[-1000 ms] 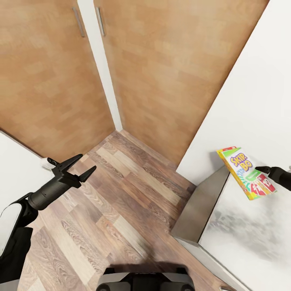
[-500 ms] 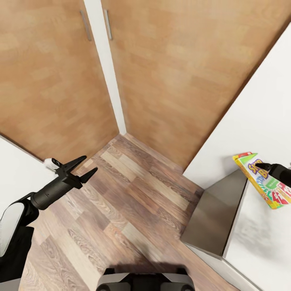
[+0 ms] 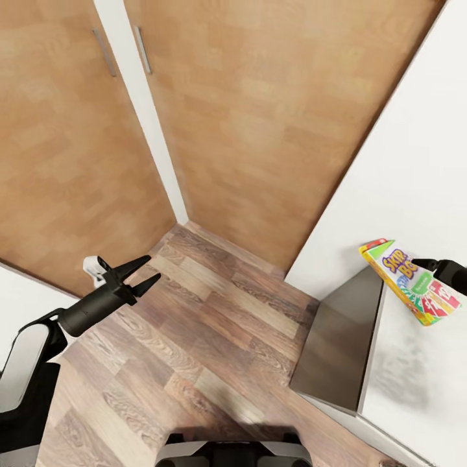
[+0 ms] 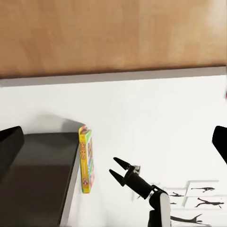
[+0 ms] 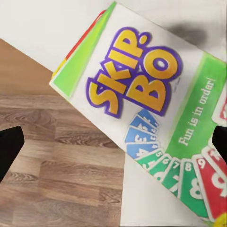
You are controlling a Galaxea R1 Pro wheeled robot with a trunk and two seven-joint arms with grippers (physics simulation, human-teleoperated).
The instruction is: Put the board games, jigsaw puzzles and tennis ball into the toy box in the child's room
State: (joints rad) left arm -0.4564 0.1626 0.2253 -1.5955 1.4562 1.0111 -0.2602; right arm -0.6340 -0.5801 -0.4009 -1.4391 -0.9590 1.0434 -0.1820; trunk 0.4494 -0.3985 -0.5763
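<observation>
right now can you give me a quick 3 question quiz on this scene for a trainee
1. True or false: the right gripper holds the Skip-Bo box clear of the floor.
2. Multiple choice: the left gripper is A) shut on a ball, B) open and empty, C) shut on a door handle.
3. Fill in: beneath the Skip-Bo box lies the corner of the white-topped ____, with a dark grey side.

Key
1. False. The right gripper is open, and the box rests on the table, with the wood floor beside it.
2. B. Its two fingers are spread, nothing between them.
3. table.
</observation>
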